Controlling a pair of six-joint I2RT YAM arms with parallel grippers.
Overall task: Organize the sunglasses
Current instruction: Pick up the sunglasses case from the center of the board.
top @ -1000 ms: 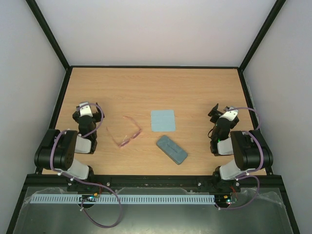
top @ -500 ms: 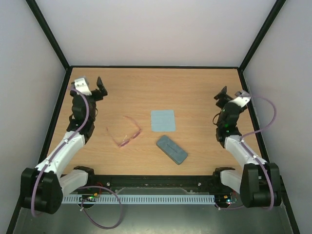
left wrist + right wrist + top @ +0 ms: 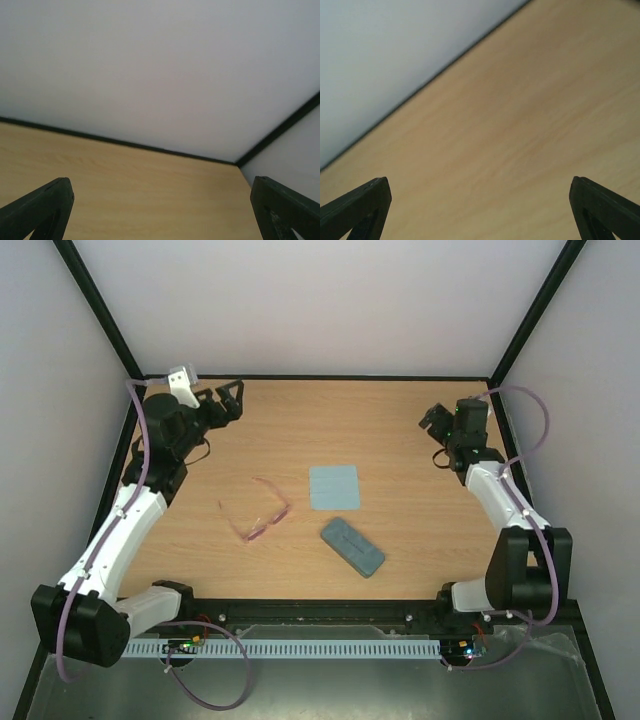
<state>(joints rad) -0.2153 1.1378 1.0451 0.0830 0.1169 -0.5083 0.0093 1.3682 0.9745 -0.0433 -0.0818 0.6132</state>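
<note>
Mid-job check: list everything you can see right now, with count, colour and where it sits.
sunglasses: one, pinkish-red translucent frame, left of table centre
cloth: one, light blue, table centre
case: one, grey-blue, shut, nearer than the cloth, apart from it
table: one, light wood
walls: three, pale, black-edged, around the table
left end effector: one, black, open, far left, empty
right end effector: one, black, open, far right, empty
</note>
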